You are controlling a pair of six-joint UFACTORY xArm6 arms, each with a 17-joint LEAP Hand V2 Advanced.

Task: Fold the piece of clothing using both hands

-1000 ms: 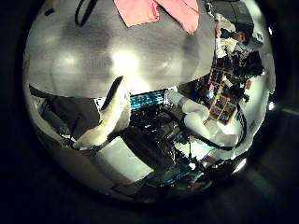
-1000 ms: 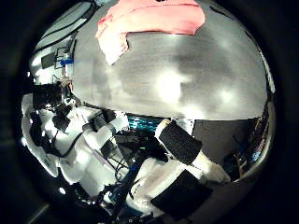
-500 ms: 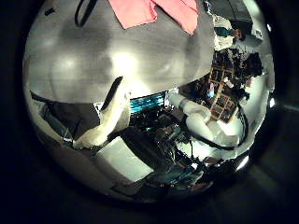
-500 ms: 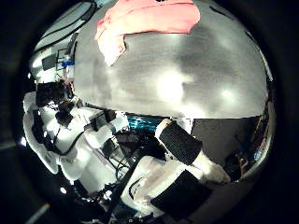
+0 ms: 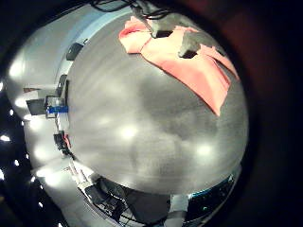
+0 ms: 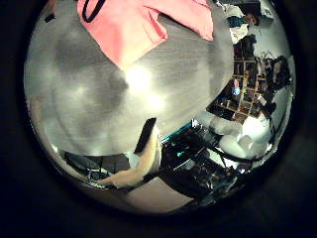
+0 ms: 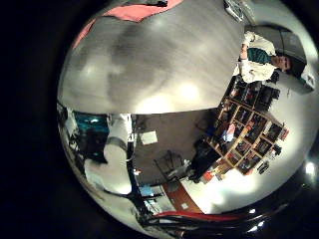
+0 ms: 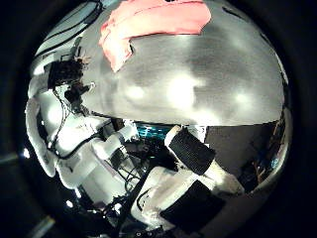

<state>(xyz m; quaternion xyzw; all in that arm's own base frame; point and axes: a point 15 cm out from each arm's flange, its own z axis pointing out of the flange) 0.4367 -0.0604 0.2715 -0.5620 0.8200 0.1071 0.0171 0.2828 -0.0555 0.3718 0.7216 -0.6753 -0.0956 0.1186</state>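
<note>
The piece of clothing (image 5: 180, 61) lies spread flat near the far edge of the grey table (image 5: 142, 132). It fills much of the left thumb side palm view as the clothing (image 6: 129, 25), so my left hand is close above it. Fingertips (image 5: 192, 44) of my left hand (image 5: 170, 33) reach over the cloth, stretched out, with no cloth in them. From my right hand the clothing (image 8: 149, 25) is farther off, across bare table (image 8: 188, 84). My right hand (image 8: 203, 159) shows one straight finger and holds nothing. The clothing (image 7: 130, 12) shows plainly across the top of the right thumb side palm view.
A black strap or cable (image 6: 94, 10) hangs at my left hand, in front of the clothing. A white robot arm (image 8: 59, 119) stands beside the table. Shelves with small items (image 7: 244, 115) line the room beyond the table edge.
The left palm view has shifted: the clothing now looks larger and nearer, so my left hand has moved towards it. The right palm view is nearly the same; the white arm beside the table shifted.
</note>
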